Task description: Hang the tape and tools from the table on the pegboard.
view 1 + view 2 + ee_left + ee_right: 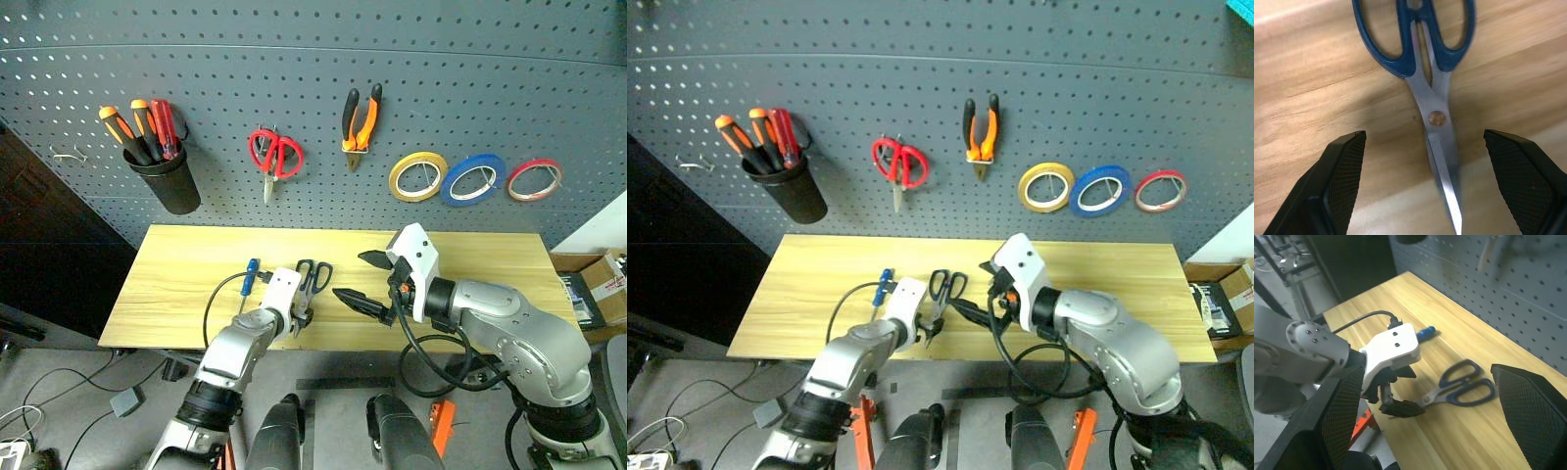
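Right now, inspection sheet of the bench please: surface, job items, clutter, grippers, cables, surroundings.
Surface: table, light wood, mostly bare.
Job's things: blue-handled scissors and blue screwdriver lie flat on the table; pliers and blue tape hang on the pegboard.
Clutter: nothing seen on the table; on the board, red scissors, yellow tape, red tape, black cup of screwdrivers.
Grippers: left gripper open, a finger either side of the scissors' blades; right gripper open, empty, above the table.
Cables: black cable loops at the left wrist; loose leads on the floor.
Surroundings: cardboard box at right.
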Motion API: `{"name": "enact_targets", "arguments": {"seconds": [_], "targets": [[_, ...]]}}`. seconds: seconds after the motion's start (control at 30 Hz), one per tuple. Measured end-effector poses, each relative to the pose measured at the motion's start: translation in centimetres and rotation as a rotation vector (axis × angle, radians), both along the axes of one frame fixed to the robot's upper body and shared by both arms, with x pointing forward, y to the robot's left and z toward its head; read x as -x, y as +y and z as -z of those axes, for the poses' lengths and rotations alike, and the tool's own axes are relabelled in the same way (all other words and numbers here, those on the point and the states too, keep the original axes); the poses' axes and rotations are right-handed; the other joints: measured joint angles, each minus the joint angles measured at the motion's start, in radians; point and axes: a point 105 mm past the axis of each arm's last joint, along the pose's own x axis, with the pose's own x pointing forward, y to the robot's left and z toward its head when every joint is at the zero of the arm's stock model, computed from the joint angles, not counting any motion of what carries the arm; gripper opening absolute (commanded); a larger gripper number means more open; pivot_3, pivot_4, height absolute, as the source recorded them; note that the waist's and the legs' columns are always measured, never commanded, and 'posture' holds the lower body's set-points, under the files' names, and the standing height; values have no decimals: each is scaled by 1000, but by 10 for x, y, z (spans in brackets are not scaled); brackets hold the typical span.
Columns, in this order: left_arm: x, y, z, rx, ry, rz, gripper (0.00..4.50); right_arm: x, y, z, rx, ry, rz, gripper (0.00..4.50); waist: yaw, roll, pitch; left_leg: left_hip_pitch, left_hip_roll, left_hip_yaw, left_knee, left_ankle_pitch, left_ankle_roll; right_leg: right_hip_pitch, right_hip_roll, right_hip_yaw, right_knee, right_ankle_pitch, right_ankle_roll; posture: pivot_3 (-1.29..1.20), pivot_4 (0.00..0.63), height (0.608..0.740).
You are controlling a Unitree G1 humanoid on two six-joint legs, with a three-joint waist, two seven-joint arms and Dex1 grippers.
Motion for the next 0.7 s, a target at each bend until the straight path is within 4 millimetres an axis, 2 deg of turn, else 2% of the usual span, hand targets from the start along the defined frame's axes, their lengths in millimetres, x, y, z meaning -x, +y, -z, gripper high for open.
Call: {"name": "enact_targets", "arguments": {"seconds": [0.2,0.33,0.43,0.7], "targets": [[-18,-19,4,7,4,8,4092,1,-2,1,7,5,23,4434,-1,0,0,-1,0,0,-1,0,0,0,0,0,-1,0,1,-89,263,740],[-24,-19,5,-6,1,-14,4092,1,-3,1,14,2,24,4434,-6,0,0,0,0,1,0,0,0,0,0,0,-1,0,1,-94,260,740],[-27,-15,6,-15,-7,-28,3471,2,-4,0,10,5,21,4500,-7,0,0,1,0,1,0,0,0,1,0,0,-1,0,1,-94,258,740],[-28,-1,5,26,-53,-43,974,-1,-12,-2,11,6,55,4500,-7,0,0,0,0,1,-1,0,0,1,0,0,-4,0,2,-91,252,740]]}}
